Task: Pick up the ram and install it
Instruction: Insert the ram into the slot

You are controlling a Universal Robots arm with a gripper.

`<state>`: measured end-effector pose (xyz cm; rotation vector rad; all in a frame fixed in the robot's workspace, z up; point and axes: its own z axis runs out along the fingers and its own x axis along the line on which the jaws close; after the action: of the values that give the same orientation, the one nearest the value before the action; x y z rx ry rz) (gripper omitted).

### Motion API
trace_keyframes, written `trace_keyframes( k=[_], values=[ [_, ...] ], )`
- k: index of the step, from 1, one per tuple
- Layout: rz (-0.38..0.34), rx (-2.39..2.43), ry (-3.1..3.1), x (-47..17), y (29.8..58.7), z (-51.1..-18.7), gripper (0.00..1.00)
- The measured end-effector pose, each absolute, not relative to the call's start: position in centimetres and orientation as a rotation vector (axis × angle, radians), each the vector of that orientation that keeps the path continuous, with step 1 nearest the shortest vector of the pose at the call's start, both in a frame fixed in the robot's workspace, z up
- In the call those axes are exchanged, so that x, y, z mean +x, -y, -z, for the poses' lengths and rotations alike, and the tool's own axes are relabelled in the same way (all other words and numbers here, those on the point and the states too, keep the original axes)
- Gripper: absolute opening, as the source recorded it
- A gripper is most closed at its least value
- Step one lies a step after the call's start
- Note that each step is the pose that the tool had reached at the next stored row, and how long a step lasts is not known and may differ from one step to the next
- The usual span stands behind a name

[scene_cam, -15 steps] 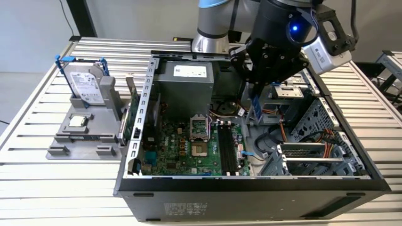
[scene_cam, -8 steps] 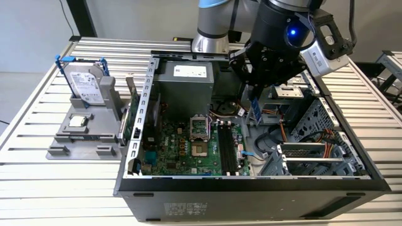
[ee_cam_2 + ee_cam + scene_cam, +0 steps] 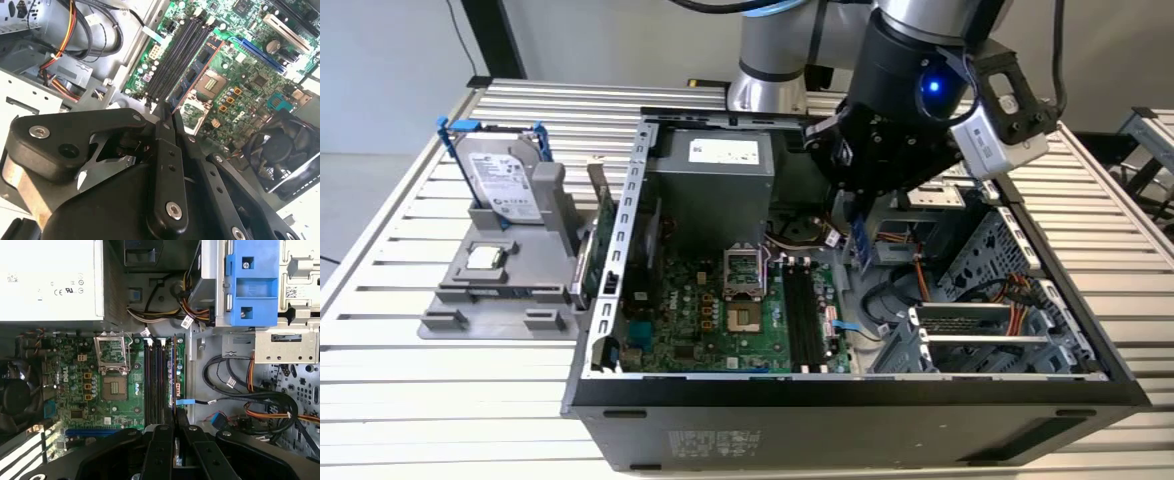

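A slatted metal table [image 3: 400, 350] carries an open computer case [image 3: 854, 425], and the robot arm [image 3: 907, 60] reaches down into the case from above. On the exterior view's left of the case stands a grey holder [image 3: 494, 300] with a hard drive [image 3: 500, 180] in a blue bracket, upright.

Inside the case, the silver power supply [image 3: 50, 280] sits next to the green motherboard [image 3: 75, 370]. On this board there are the open processor socket [image 3: 114, 387] and, just beside it, a row of long black memory slots [image 3: 152, 380]. A black fan [image 3: 15, 395] is on the far side of the socket from the slots. Coloured cables [image 3: 260, 410] lie in the metal bay beyond the board's edge.

The gripper [image 3: 168, 112] hangs over the slot area. Its two black fingers [image 3: 165, 150] are drawn almost together, with only the thickness of the ram [image 3: 200, 65] between them; they pinch it at one short end. The ram points away from the fingertips toward the board and runs parallel to the slots. In the first wrist view it is seen edge-on as a thin line [image 3: 173, 375], just beside the slot nearest the board's edge. In the second wrist view its row of black chips is visible, and it seems held above the board, not seated in a slot.
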<state>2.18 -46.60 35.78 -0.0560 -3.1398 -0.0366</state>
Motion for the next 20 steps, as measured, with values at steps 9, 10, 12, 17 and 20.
trace_keyframes(
  k=[9,10,12,17,20],
  values=[
    [0.036,-0.119,3.138,2.2,46.6,-34.1,0.0],
    [0.036,-0.127,3.138,2.2,46.6,-34.0,0.0],
    [0.036,-0.139,3.139,2.2,46.6,-33.6,0.0],
    [0.036,-0.157,3.139,2.2,46.5,-32.8,0.0],
    [0.036,-0.162,3.139,2.4,46.5,-32.2,0.0]
  ],
)
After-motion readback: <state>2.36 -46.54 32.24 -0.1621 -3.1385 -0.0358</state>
